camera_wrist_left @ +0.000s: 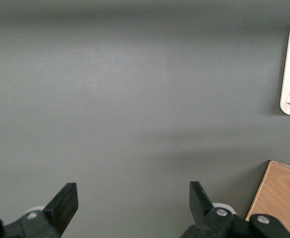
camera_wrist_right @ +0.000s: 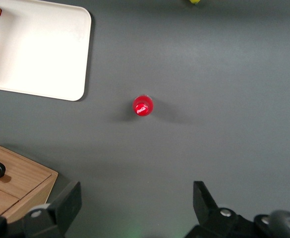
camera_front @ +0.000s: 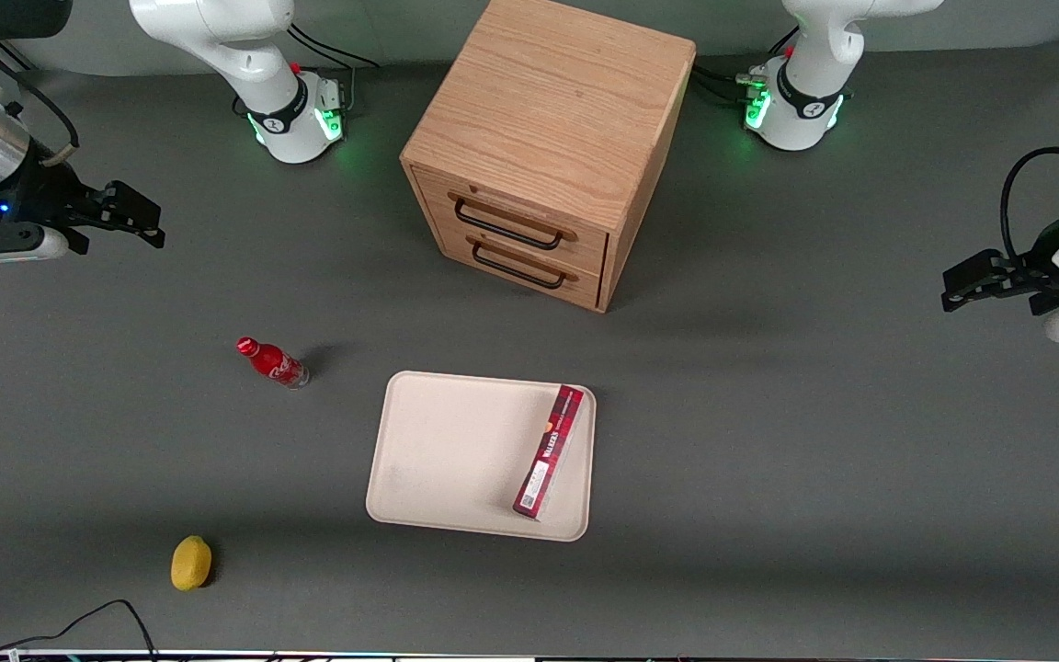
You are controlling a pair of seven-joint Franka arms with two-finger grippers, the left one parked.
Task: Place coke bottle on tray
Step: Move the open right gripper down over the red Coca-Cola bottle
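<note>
Dark grey matting covers the table (camera_front: 768,441), with a light oak two-drawer cabinet (camera_front: 548,147) standing farther from the front camera than everything else on it. Nearer the camera than the cabinet lies the large cream-beige rectangular tray (camera_front: 456,450) with rounded corners, and a long flat red box (camera_front: 550,450) rests on it along the edge toward the parked arm. The small red coke bottle (camera_front: 272,362) with its red cap stands upright on the mat, near the tray but apart from it, toward the working arm's end. A yellow lemon (camera_front: 191,562) sits nearer the camera than the bottle. The black two-finger gripper (camera_front: 130,219) hangs well apart from the bottle, holding nothing, its fingers (camera_wrist_right: 68,203) spread wide.
</note>
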